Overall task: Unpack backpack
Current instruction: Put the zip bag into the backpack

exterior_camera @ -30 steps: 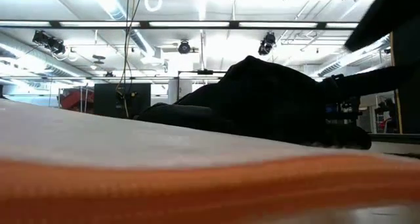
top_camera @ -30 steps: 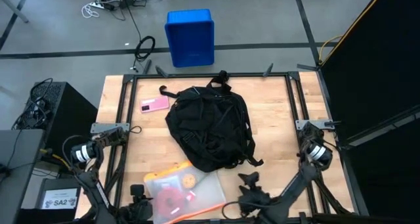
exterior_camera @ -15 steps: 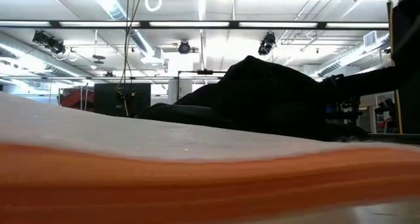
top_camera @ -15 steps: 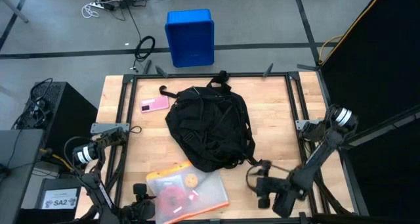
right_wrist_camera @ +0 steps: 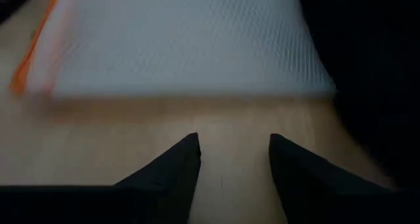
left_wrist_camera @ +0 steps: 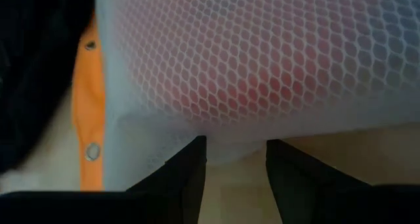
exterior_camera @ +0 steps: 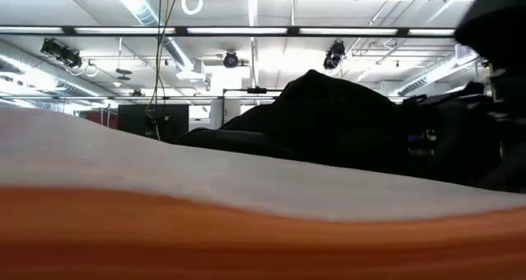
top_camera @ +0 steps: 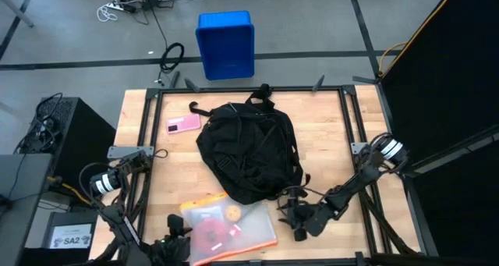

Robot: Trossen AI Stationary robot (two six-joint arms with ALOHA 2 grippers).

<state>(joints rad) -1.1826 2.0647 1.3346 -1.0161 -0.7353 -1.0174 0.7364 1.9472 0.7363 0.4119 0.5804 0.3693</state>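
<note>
**Right gripper nearer the backpack's front edge**

We see the backpack (top_camera: 249, 150) lying mid-table, its long axis running from the far edge toward the near edge. Our right gripper (top_camera: 290, 216) sits just off its near right corner, fingers apart and empty over bare wood, aimed at the mesh pouch (top_camera: 228, 227) just beside it. Our left gripper (top_camera: 178, 239) is at the pouch's near left corner, fingers part open astride its edge; we cannot tell whether they pinch it.
</note>
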